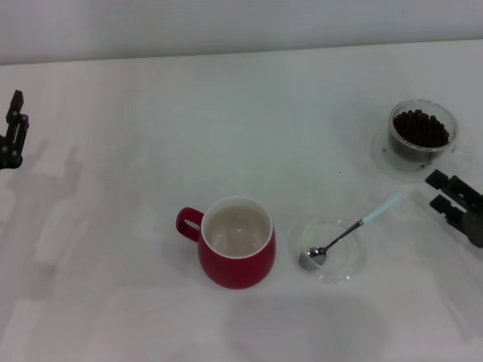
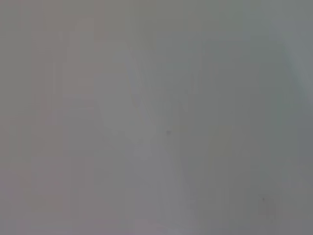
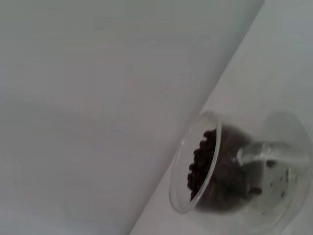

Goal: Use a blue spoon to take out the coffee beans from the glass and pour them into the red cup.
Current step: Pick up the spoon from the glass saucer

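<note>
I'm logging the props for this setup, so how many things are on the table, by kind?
Cups: 2, the red cup and the glass holding the coffee beans
Saucers: 2, the clear saucers under the spoon and the glass
Spoons: 1, the blue spoon resting on a saucer
Total: 5, counting the beans with their glass

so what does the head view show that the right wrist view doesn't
Only the head view shows the red cup, the blue spoon lying with its bowl in a clear saucer, the left gripper at the table's left edge, and the right gripper, open, near the spoon's handle. Only the right wrist view shows the glass's handle close up. Both show the glass of coffee beans on the white table.
</note>
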Controlling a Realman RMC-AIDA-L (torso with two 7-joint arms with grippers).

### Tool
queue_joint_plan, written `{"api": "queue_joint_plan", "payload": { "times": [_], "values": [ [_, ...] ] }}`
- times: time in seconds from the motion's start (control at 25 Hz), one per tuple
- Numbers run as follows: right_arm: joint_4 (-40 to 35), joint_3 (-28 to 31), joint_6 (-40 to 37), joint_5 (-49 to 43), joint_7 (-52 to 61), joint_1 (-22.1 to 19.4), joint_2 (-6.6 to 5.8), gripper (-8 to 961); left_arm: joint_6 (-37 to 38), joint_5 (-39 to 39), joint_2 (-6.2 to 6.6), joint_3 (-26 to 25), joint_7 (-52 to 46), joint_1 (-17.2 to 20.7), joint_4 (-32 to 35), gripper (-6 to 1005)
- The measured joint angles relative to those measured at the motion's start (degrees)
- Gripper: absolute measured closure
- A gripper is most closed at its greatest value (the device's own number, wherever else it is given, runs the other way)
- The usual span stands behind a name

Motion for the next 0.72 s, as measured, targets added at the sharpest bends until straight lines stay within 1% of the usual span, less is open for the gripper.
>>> {"api": "queue_joint_plan", "payload": {
  "times": [0.4,0.72],
  "values": [
    [5.54,-0.06,0.27,-0.03,-2.84,1.69,0.33,120,0.03,-0.12,0.04,-0.41,-0.03,-1.28,-1.05,484],
    [8.22,0.02,-0.14,-0.03,-5.51,2.69,0.44,121,0.61,-0.12,0.04,-1.15,0.04,-0.99,-1.07,483]
  ]
}}
